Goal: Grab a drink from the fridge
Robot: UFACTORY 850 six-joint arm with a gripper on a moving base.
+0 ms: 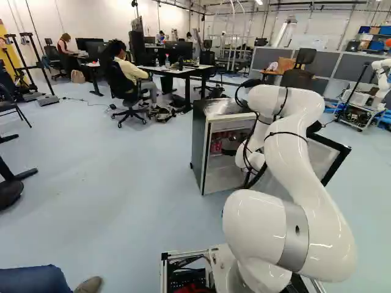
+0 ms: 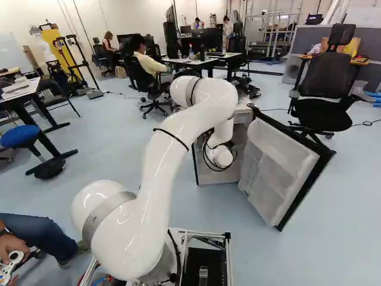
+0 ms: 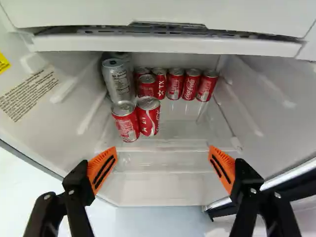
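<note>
Basically, red cans [image 3: 149, 118] are in the fridge [image 1: 198, 143], just R of ctr in L base view, 2 up front, rest behind; a taller silver can [image 3: 118, 84] stands behind the front pair. Gripper [image 1: 230, 145] is at the fridge opening w/ cans ahead, orange pads [image 3: 224, 169] spread wide. Fridge door [image 2: 277, 158] is open, R of ctr in R base view; blk office chair [image 2: 324, 77] upper R there

Left base view: fridge [image 1: 199, 140] interior, right of centre, partly hidden behind arm [image 1: 299, 162]; another robot [image 1: 382, 78] cut off by right edge. Wrist view: rear silver can [image 3: 127, 58] mostly hidden behind front silver can [image 3: 117, 81].
</note>
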